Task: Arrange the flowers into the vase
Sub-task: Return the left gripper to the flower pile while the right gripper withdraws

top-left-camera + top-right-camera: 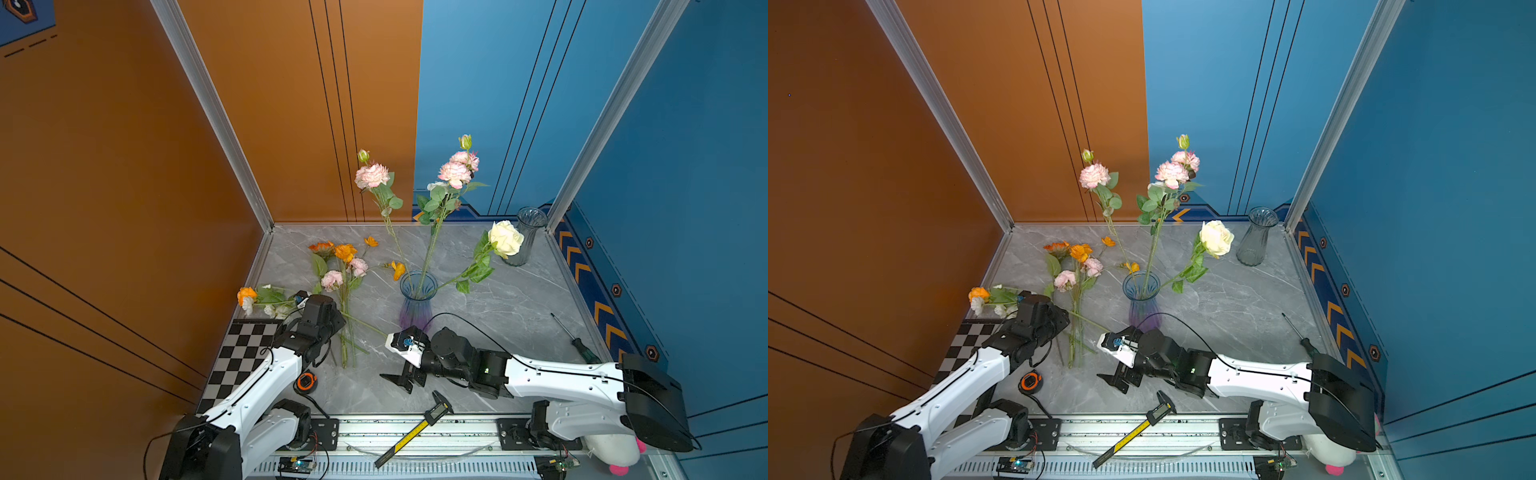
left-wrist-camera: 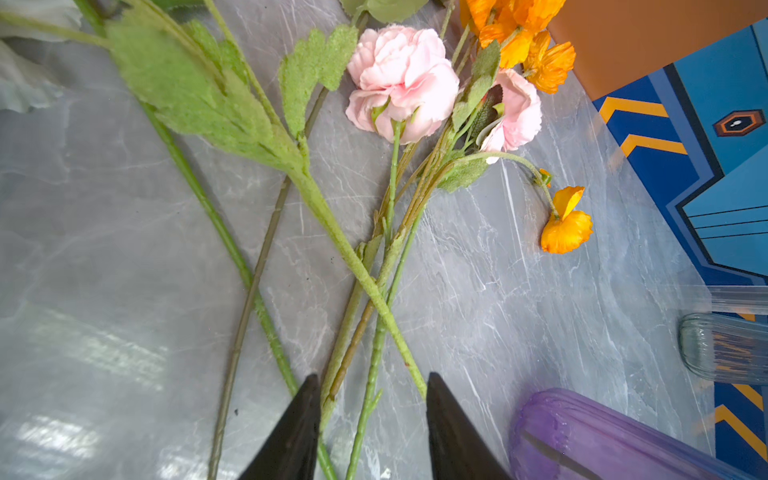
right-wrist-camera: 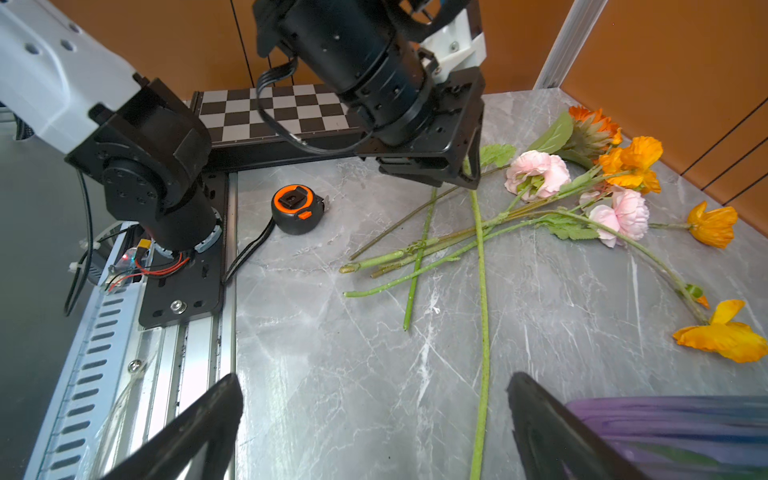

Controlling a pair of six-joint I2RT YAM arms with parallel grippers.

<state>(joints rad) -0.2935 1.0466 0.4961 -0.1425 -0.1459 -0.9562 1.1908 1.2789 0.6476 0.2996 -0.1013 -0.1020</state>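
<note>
Lying on the table left of the vase, the loose flowers are pointing stems toward its near edge, blooms away (others are standing in the vase); the left gripper is straddling their stems unclenched, and the right gripper is gaping empty.

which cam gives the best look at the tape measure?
Right wrist view: the tape measure sits large and unobstructed on the table, its orange top, clip and strap clear. Both top views show it only small. The left wrist view misses it.
</note>
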